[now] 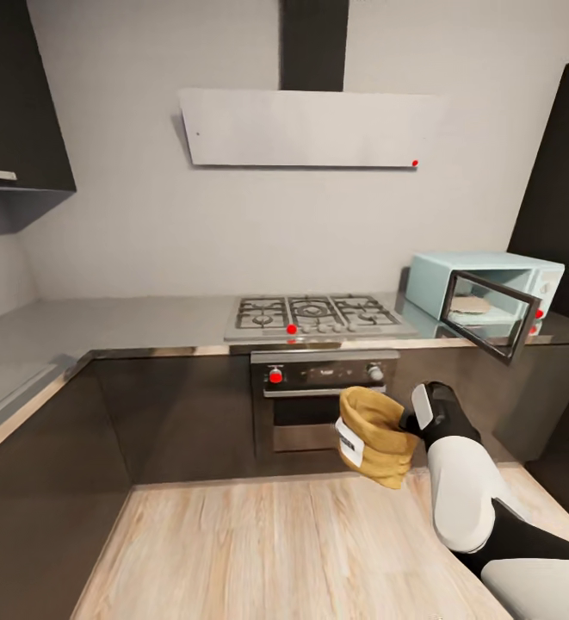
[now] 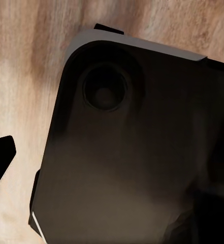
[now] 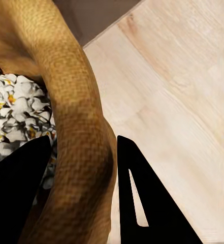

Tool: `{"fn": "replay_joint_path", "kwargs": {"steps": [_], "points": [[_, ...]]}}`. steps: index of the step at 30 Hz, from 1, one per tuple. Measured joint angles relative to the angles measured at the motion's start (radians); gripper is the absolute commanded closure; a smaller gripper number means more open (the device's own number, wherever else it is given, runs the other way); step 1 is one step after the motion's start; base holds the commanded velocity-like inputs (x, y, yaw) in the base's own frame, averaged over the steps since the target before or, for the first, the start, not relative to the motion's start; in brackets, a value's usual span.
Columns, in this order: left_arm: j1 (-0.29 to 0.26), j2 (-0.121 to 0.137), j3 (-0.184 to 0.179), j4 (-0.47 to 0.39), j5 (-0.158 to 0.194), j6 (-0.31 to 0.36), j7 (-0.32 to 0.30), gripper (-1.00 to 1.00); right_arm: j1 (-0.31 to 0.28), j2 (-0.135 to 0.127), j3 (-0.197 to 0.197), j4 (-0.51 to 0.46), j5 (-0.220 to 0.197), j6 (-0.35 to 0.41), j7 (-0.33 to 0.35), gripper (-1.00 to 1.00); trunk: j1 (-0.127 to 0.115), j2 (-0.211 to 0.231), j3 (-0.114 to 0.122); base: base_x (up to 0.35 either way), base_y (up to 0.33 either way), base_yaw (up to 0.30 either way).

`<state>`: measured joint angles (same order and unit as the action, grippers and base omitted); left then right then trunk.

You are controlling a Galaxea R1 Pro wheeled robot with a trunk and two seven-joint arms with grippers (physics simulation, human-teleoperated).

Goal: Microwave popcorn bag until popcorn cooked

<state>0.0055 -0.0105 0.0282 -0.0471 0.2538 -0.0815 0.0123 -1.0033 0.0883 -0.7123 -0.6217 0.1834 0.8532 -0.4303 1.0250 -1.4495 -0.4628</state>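
One tool (image 3: 84, 188), the right one, is clamped on the bag (image 1: 377, 435): in the right wrist view its two dark fingers (image 3: 20, 193) straddle the rolled rim, one inside the mouth and one outside against the tan weave. The popcorn (image 3: 15, 114) sits inside the bag, a heap of white bits with yellow flecks, close to the inner finger.

From the head view the bag hangs in the air in front of the oven (image 1: 325, 398), above the wooden floor (image 1: 275, 542), well below the surface (image 1: 129, 323). It tilts, mouth turned up and toward the right arm (image 1: 456, 482), with its white label (image 1: 348, 439) facing the camera side. The arm reaches in from the lower right, and the tool grips the bag at the rim on the side nearest the arm.

The microwave (image 1: 491, 284) stands on the surface at the right, beside the hob (image 1: 314, 314). Its dark glass door (image 1: 495, 314) is swung open toward the room, and a flat pale plate shows inside. The bag is lower than the microwave and to the left of its open door, well apart from it.

A flat grey hood (image 1: 306, 129) hangs on the wall above the hob.

The left wrist view shows a dark rounded body (image 2: 137, 147) over the floor; one black fingertip (image 2: 0, 157) pokes in at the edge, and I cannot tell whether the left tool is open or closed.
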Motion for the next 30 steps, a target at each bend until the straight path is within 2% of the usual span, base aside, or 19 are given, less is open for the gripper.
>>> {"fn": "replay_joint_path", "kwargs": {"steps": [30], "points": [[0.0,0.0,0.001,0.0,0.0,-0.001,0.0,-1.0,0.0,-0.01,0.0,-0.006,0.012,0.015,0.005,1.0,0.0,0.0,0.001,0.0,0.0,-0.293]]}}
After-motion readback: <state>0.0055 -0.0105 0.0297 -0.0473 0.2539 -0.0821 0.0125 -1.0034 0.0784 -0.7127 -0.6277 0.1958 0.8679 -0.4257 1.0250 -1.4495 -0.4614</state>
